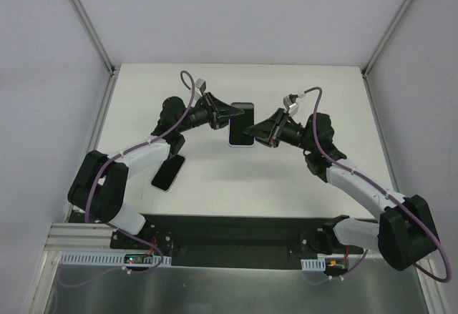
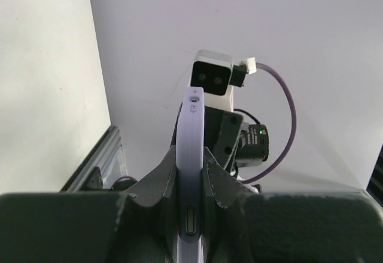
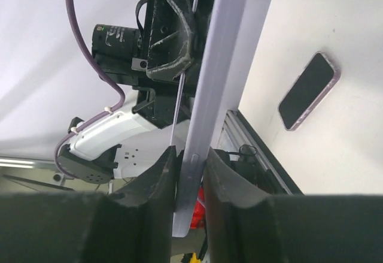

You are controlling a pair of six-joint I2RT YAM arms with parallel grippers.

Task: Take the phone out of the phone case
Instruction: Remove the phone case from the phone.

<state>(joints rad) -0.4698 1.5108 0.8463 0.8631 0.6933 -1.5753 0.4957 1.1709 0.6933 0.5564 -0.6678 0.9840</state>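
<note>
Left hand [image 1: 228, 116] clamping phone case [image 1: 241, 124] edge, right hand [image 1: 250, 129] pinching opposite edge, both reaching inward from either side.

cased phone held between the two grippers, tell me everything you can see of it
The cased phone is a dark slab in a smooth lavender shell, silicone by its look, with a side button and small slot on the rim. It is held off the table, dark face toward the top camera. The left gripper clamps one long edge, the right gripper pinches the opposite one.
</note>
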